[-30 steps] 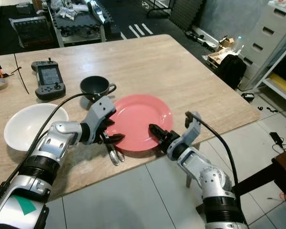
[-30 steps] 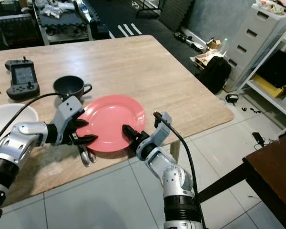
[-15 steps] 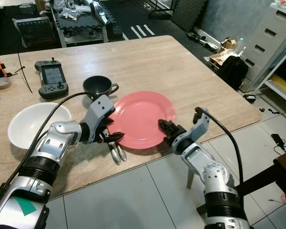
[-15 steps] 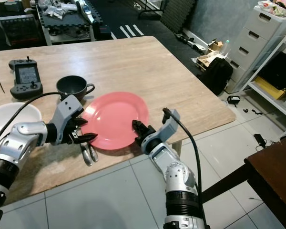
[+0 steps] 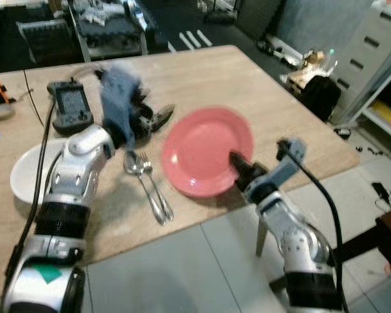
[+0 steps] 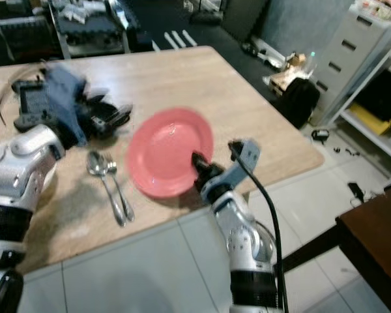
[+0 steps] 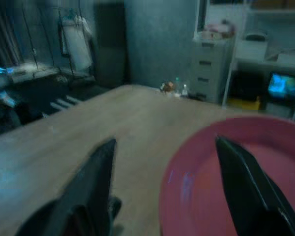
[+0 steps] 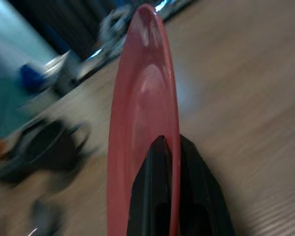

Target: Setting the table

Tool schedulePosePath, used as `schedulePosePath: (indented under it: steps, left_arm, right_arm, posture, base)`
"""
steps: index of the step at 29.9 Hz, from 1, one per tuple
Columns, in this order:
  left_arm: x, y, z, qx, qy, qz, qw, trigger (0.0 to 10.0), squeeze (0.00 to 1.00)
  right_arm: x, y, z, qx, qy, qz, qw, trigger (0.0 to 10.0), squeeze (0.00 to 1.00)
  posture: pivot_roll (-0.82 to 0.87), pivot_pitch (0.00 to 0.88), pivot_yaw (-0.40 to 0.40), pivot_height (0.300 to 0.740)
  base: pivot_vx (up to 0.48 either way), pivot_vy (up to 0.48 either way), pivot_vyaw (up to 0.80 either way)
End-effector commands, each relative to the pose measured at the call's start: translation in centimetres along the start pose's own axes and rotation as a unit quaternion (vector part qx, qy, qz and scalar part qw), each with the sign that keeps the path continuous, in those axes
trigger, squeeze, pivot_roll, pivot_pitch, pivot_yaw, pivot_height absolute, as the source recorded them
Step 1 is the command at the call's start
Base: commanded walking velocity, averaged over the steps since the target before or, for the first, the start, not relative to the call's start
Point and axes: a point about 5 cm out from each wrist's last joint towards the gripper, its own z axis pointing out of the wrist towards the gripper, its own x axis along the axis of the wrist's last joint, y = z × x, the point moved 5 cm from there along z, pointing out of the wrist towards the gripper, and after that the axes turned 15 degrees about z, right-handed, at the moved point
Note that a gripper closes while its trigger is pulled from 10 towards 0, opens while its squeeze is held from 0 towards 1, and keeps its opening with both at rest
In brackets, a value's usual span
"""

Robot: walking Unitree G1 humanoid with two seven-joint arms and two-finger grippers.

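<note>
A red plate (image 5: 205,150) stands tilted, its near rim raised off the wooden table (image 5: 208,72). My right gripper (image 5: 238,163) is shut on that near rim; in the right wrist view the black fingers (image 8: 157,196) pinch the plate's edge (image 8: 143,93). A spoon and a fork (image 5: 146,186) lie side by side to the left of the plate. Blurred by motion, my left gripper (image 5: 158,117) hovers open farther back, over the spot where the dark cup stood. In the left wrist view its fingers (image 7: 96,182) are spread with nothing between them, and the plate (image 7: 246,167) lies beside them.
A white bowl (image 5: 23,179) sits at the table's left, with a grey handheld controller (image 5: 68,103) behind it. The table's front edge runs just below the cutlery. Right of the table are tiled floor, a dark bag (image 5: 319,94) and a grey drawer cabinet (image 5: 371,52).
My right gripper closed on the plate's near rim and tipped it up. My left gripper left the cutlery and swung up and back toward the cup. The spoon and fork now lie uncovered.
</note>
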Motion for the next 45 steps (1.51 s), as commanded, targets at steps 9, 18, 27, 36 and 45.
schedulePosePath:
  steps: [9,18,27,36,45]
  left_arm:
    - [-2.4,0.9,-3.0,0.102,-0.079,-0.053,0.990,10.0,0.00]
    - [-2.1,1.9,-5.1,0.108,-0.093,-0.030,0.989,10.0,0.00]
    - [-2.9,2.0,-5.6,0.128,-0.113,-0.039,0.985,10.0,0.00]
    - [-3.2,2.1,-5.6,0.130,-0.118,-0.038,0.984,10.0,0.00]
    - [-3.3,2.2,-5.7,0.130,-0.121,-0.036,0.983,10.0,0.00]
  right_arm:
    - [6.7,-0.8,-0.6,-0.029,0.146,-0.125,0.981,10.0,0.00]
    - [7.4,-0.5,-1.7,-0.038,0.169,-0.146,0.974,10.0,0.00]
    - [6.7,0.1,-1.7,-0.043,0.158,-0.145,0.976,10.0,0.00]
    - [6.6,0.8,-1.7,-0.051,0.152,-0.144,0.976,10.0,0.00]
    - [6.5,1.4,-1.7,-0.056,0.148,-0.145,0.977,10.0,0.00]
  posture:
    - [0.06,0.201,0.015,0.740]
    - [0.07,0.180,0.026,0.740]
    - [0.06,0.166,0.033,0.740]
    - [0.06,0.157,0.041,0.740]
    - [0.05,0.152,0.040,0.740]
  base:
    - [0.000,0.000,0.00]
    - [0.000,0.000,0.00]
    - [0.000,0.000,0.00]
    - [-0.098,0.000,0.00]
    - [-0.297,0.000,0.00]
